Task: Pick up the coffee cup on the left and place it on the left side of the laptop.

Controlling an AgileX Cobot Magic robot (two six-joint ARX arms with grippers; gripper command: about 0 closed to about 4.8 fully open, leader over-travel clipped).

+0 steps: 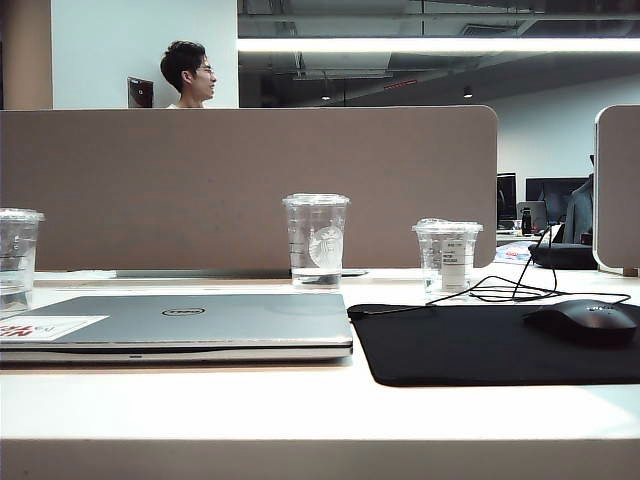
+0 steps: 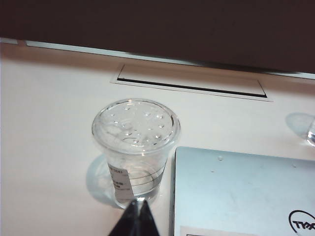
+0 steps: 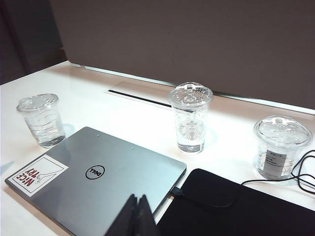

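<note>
The coffee cup (image 1: 18,255), short, clear and lidded, stands upright on the white table at the far left, just beside the left edge of the closed silver laptop (image 1: 180,320). In the left wrist view the cup (image 2: 135,147) stands free next to the laptop (image 2: 246,191). My left gripper (image 2: 139,204) is shut and empty, its tips seen just before the cup's base. My right gripper (image 3: 137,199) is shut and empty above the laptop (image 3: 98,177), with the cup (image 3: 42,120) off beyond the laptop's far corner. Neither arm shows in the exterior view.
A taller clear cup with a mermaid logo (image 1: 316,240) stands behind the laptop. Another short cup (image 1: 447,255) stands further right. A black mouse mat (image 1: 490,345) carries a mouse (image 1: 583,320) and cable. A beige partition (image 1: 250,180) backs the table.
</note>
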